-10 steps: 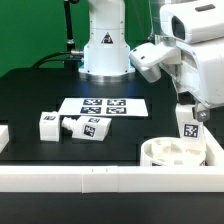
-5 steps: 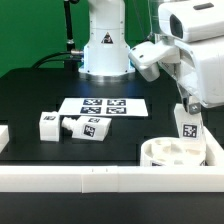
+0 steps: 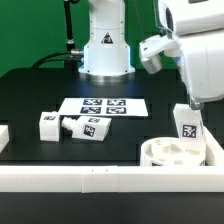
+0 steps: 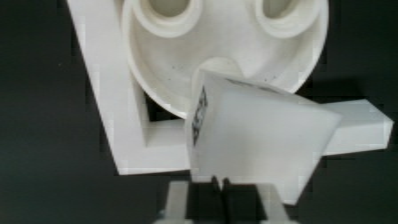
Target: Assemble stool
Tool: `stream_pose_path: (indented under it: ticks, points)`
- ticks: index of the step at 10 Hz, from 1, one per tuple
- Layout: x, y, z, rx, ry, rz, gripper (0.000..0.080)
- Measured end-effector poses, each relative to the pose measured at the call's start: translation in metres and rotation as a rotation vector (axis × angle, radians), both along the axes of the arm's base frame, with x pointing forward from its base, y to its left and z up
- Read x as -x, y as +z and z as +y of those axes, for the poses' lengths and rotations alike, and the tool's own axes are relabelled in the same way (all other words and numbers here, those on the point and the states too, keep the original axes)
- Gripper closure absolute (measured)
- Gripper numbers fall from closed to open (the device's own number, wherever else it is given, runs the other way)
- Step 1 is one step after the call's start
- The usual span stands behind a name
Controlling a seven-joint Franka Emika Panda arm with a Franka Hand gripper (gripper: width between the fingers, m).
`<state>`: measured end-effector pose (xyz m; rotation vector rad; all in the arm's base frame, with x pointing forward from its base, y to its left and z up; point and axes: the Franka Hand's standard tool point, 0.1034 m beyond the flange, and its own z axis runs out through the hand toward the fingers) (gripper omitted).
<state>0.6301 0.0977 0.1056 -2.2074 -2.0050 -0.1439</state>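
Exterior view shows you the black table [image 3: 30, 90] with the white arm [image 3: 205, 50] reaching down at the right, and the long border rail [image 3: 90, 178] running along the near edge. The marker board [image 3: 103, 105] lies flat toward the middle, just beyond the loose parts. The seat [image 3: 165, 155] sits in the near right corner against the rail, with its sockets facing up. Over its right part stands one leg [image 3: 187, 127], upright with its tag facing the camera, and the pincer [image 3: 185, 110] is shut on nothing near the top of it. Two more legs, one [image 3: 50, 123] and another [image 3: 88, 128], lie side by side at the left, just on the near side of the marker board and well apart from the seat.

The wrist view shows no grip. The leg [image 4: 258, 130] fills the middle, free of the pincer [image 4: 217, 200], with the seat [image 4: 196, 70] beyond it and two open sockets [image 4: 171, 8] showing. Neither view tells you whether the leg's foot is already in its socket or only resting at the mouth.

My judgement is that you are fitting the first of the three legs. To do it well, hold the leg square to the seat, press down lightly as you turn, and let the rail brace the seat against sliding. A tilted start could jam the joint. If the seat begins to turn with the leg, stop and line it up again rather than forcing it.
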Motion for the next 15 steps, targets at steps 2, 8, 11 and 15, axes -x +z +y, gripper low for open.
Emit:
stream_pose_path:
  ticks: [2,8,11,15]
  points:
    - [0.0,-0.001,-0.001,0.0,-0.002,0.002,0.0582]
    - [0.005,-0.003,-0.003,0.004,-0.216,0.007,0.0156]
    - [0.008,-0.012,-0.003,0.0,-0.21,-0.023,0.015]
    - [0.013,-0.02,-0.005,0.002,-0.214,-0.029,0.015]
